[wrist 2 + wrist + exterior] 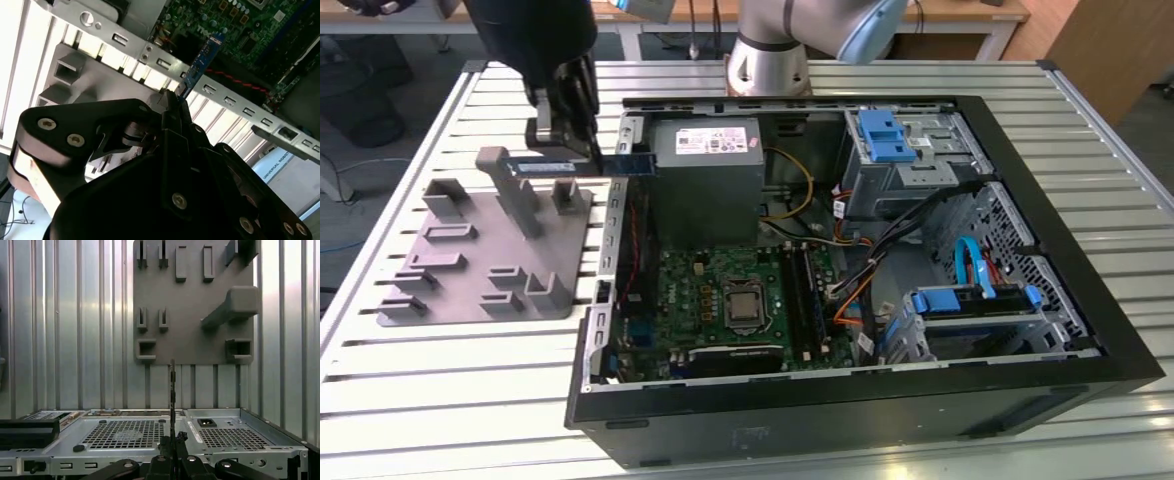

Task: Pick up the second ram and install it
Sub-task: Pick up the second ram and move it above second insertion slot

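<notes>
Your slatted bench (440,400) carries the open computer case (854,400) on the exterior view's right. The grey holder plate (454,270) lies just beside it on the left, with bare slats around both. The arm reaches down over the plate's far end, near the case's left wall. Its gripper (574,148) is clamped narrow on the second ram (634,162), a blue stick held level that points toward the case.
</notes>
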`<state>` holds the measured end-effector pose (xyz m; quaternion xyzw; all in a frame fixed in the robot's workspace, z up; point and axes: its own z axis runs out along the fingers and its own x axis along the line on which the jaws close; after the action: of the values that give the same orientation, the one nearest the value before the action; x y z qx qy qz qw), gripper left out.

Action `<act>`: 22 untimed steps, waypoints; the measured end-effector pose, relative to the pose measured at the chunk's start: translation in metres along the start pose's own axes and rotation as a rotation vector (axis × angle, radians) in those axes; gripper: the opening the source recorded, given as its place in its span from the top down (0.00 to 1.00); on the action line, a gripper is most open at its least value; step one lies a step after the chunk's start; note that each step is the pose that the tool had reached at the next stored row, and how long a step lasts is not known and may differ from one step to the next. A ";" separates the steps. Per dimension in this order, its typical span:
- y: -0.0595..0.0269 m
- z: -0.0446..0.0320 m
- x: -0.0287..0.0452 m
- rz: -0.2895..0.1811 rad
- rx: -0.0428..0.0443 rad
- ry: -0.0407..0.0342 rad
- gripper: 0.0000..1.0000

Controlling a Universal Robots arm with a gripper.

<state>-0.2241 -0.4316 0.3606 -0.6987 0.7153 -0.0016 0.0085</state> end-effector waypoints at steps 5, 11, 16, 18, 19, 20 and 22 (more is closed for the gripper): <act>-0.0222 0.0007 -0.0005 0.000 -0.0003 0.0001 0.86; -0.0424 0.0016 -0.0010 0.000 -0.0003 -0.0001 0.86; -0.0538 0.0021 -0.0012 0.000 -0.0004 0.0001 0.86; -0.0575 0.0024 -0.0013 0.000 -0.0004 0.0000 0.86; -0.0591 0.0026 -0.0014 0.000 -0.0004 0.0000 0.86; -0.0606 0.0027 -0.0014 0.000 -0.0004 0.0000 0.86; -0.0632 0.0029 -0.0014 0.000 -0.0004 0.0000 0.86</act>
<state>-0.1608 -0.4316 0.3586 -0.6988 0.7153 -0.0015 0.0083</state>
